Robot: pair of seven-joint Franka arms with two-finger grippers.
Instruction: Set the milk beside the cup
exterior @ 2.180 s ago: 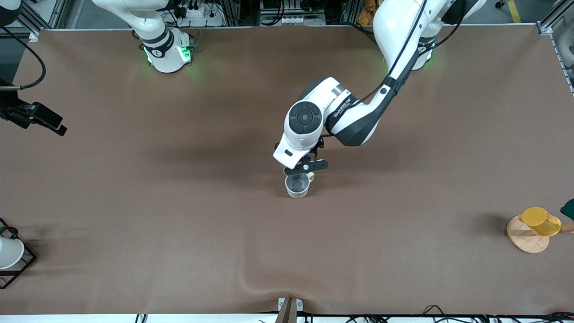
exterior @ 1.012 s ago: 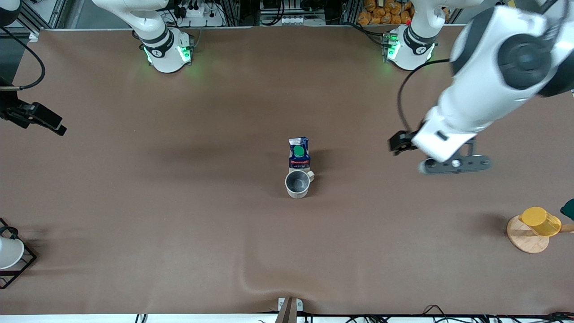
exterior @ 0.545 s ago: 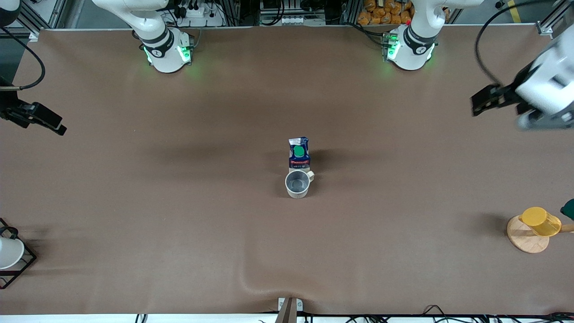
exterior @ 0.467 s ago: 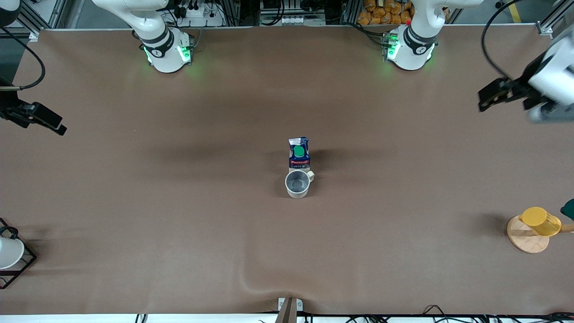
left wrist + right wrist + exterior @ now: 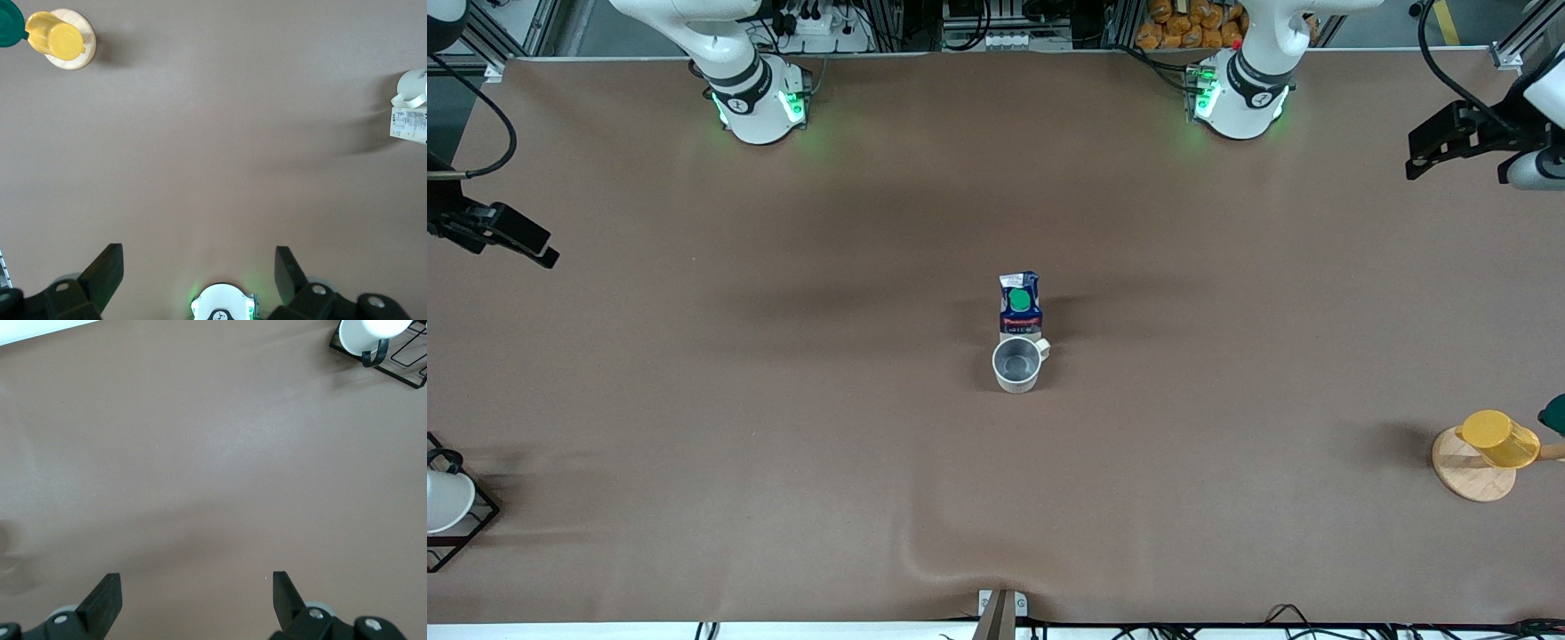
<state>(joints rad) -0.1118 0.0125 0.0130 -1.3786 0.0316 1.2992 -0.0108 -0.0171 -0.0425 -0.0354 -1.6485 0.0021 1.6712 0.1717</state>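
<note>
- Front view: milk [image 5: 1020,304] stands upright on the bench [image 5: 783,400], touching the cup [image 5: 1017,364], just farther from the camera.
- Left pincer [image 5: 199,272] is spread, empty, over its bench end.
- Right pincer [image 5: 197,593] waits, spread, empty.
- Placement looks done; nothing left.

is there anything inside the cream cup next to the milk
From the front view, the cup looks empty: only its grey inside and bare bottom show. The inner wall nearest the camera is hidden by the rim. The milk stands upright beside it, farther from the camera.
</note>
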